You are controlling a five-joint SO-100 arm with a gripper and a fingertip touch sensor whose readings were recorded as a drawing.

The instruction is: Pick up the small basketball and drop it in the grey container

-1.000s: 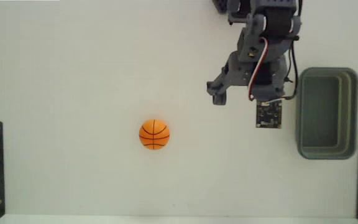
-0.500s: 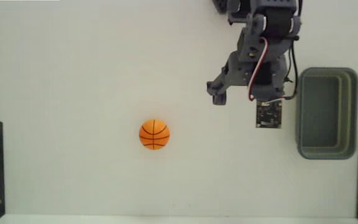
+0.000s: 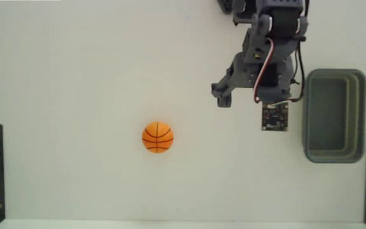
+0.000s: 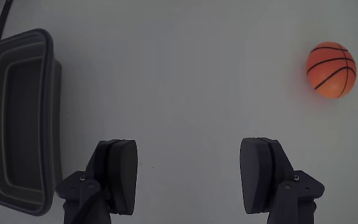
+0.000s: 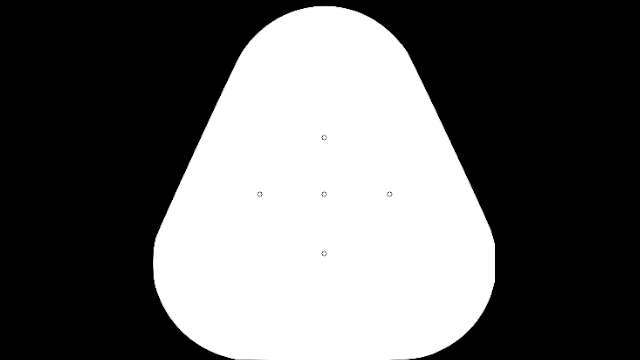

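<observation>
On the white worktop (image 3: 75,76), my claw (image 4: 188,177) hangs wide and empty.
I see the basketball (image 3: 157,137) well apart from the grey tub (image 3: 333,116).

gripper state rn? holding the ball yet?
Gripper: open, jaws wide apart, nothing between them. The small basketball lies on the table, apart from it, not held.
</observation>
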